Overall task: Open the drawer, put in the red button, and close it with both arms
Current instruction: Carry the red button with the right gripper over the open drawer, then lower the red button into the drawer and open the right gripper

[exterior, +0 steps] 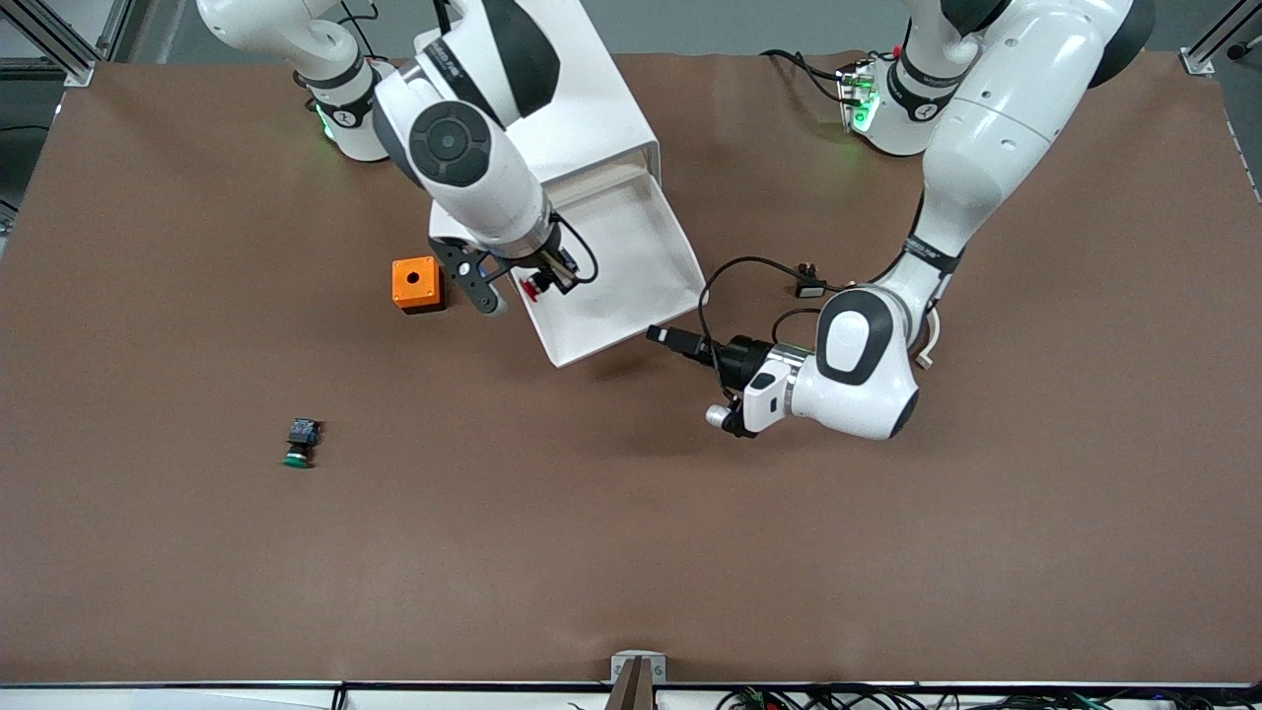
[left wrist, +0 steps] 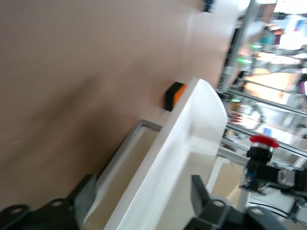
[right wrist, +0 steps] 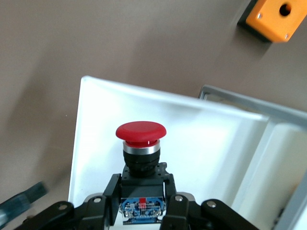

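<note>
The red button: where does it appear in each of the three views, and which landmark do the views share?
Front view: the red button is in the right tool, over the open white drawer.
Left wrist view: the button shows to the right of the drawer.
Right wrist view: the button is central, over the drawer's floor.
Shared landmark: the orange box.
</note>
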Controlling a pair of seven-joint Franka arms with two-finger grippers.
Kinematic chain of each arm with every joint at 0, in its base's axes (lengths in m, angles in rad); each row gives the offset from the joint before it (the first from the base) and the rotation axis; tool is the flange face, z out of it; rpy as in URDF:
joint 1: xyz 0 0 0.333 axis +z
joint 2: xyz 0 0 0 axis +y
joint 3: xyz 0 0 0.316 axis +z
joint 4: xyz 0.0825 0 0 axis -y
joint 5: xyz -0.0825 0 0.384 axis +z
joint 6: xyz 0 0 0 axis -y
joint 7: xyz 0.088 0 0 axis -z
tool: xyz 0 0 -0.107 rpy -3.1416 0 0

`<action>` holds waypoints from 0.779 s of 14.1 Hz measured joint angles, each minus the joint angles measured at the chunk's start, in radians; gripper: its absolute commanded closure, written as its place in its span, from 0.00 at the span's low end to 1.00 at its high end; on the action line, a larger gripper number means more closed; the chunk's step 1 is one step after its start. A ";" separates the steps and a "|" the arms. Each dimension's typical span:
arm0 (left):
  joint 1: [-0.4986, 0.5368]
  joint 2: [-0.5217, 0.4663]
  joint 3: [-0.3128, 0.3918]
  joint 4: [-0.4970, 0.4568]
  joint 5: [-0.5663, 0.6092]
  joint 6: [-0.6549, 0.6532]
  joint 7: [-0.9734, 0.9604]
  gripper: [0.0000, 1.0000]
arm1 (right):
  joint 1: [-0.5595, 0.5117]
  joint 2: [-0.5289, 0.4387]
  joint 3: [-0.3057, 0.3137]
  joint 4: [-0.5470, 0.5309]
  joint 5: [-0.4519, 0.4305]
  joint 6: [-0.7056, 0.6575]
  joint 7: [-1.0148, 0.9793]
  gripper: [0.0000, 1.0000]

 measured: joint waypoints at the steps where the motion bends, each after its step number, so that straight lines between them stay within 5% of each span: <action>1: 0.011 -0.007 0.000 0.027 0.072 -0.014 -0.044 0.00 | 0.010 0.011 0.000 -0.003 0.000 0.017 0.030 0.77; 8: 0.056 -0.044 -0.002 0.115 0.627 -0.037 -0.169 0.00 | 0.073 0.060 0.000 -0.034 0.004 0.126 0.156 0.77; 11: 0.053 -0.061 -0.003 0.135 0.756 -0.037 -0.309 0.00 | 0.087 0.073 0.000 -0.035 0.004 0.131 0.169 0.77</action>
